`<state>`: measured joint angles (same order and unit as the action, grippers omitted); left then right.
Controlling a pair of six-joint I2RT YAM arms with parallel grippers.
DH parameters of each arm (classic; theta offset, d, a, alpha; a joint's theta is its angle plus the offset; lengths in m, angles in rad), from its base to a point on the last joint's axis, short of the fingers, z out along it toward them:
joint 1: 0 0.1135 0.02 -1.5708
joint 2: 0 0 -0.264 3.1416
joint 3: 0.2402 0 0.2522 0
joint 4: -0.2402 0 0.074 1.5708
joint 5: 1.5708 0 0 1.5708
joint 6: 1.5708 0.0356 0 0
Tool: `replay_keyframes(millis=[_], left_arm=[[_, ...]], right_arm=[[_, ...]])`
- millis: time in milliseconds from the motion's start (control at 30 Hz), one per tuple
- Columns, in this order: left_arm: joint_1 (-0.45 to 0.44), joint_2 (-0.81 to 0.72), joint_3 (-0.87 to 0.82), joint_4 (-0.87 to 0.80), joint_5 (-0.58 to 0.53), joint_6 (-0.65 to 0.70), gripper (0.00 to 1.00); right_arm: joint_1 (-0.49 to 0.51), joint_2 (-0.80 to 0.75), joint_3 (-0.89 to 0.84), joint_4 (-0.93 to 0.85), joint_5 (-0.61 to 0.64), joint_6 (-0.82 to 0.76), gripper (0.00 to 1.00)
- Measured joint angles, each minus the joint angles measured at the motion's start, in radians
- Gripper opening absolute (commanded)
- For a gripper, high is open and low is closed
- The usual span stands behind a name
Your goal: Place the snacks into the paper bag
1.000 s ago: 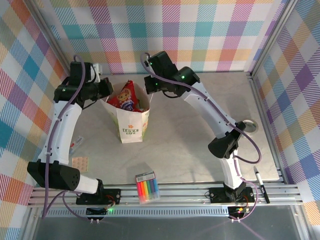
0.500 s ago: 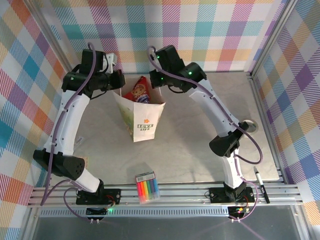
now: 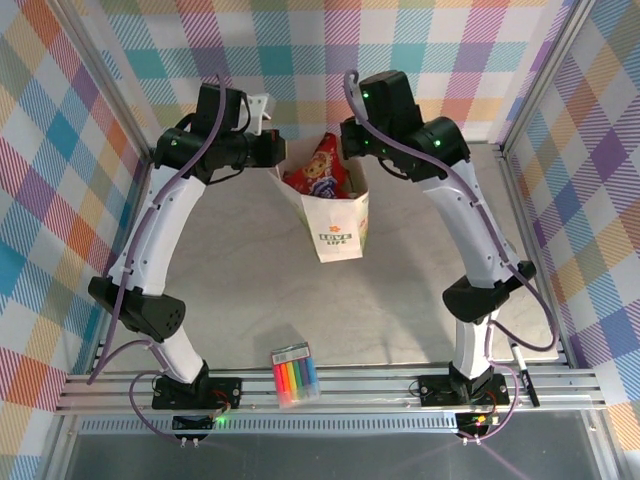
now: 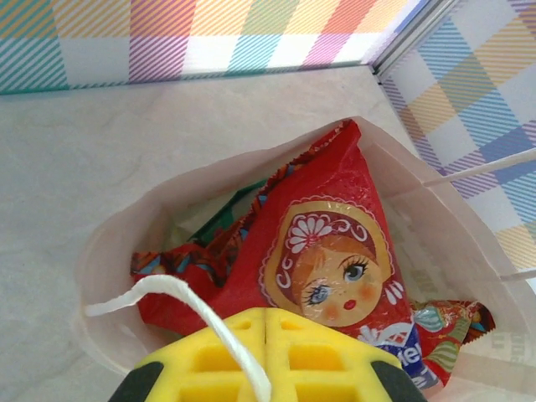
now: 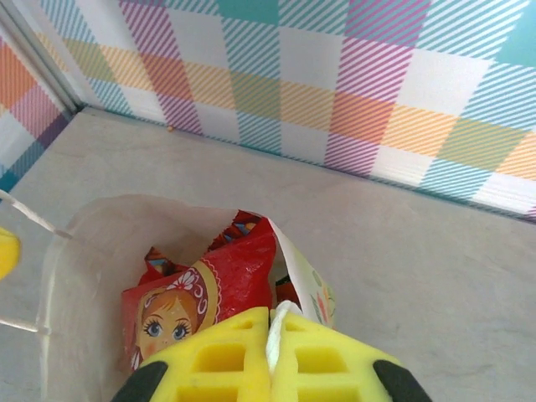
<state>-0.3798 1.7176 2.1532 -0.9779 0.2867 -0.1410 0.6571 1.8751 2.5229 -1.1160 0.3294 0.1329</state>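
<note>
Top external view puts the paper bag [image 3: 338,225] between the two arms at the far side of the counter [image 3: 400,300], mouth up, with the left hand [image 3: 272,150] at its left rim and the right hand [image 3: 352,150] at its right rim. Each hand is clenched on a twisted white handle. From the left wrist, the handle cord [image 4: 155,289] runs down between the yellow fingers [image 4: 209,368], and from the right wrist a loop of cord sits pinched in the right hand's own closed pads.

Inside the bag, the large red packet [image 4: 327,260] with the doll face stands tilted and pokes above the rim. Crinkled edges of other packets show beneath and beside it, with a strip of teal behind; I cannot count them. On the counter near the arm bases lie the marker pack [image 3: 295,377] and a pen [image 3: 522,368], neither of them a snack.

Loading looks finished, and the step in hand appears to be carrying or steadying the filled bag by its handles. Whether its base touches the counter I cannot tell. Next, both hands should settle it upright together and let go evenly, or the top-heavy red packet could tip it.
</note>
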Motion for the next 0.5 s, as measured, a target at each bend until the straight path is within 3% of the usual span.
replay_keyframes(millis=[200,367,500], left_arm=[[-0.004,-0.006,-0.042,0.028,0.0,0.005,0.0],[-0.004,-0.079,-0.319,0.087,-0.017,0.006,0.0],[-0.004,-0.128,-0.447,0.097,-0.027,0.0,0.07]], right_arm=[[-0.021,-0.127,-0.279,0.06,0.003,0.024,0.0],[-0.048,-0.206,-0.571,0.142,-0.026,0.101,0.0],[-0.081,-0.214,-0.626,0.179,-0.057,0.148,0.0]])
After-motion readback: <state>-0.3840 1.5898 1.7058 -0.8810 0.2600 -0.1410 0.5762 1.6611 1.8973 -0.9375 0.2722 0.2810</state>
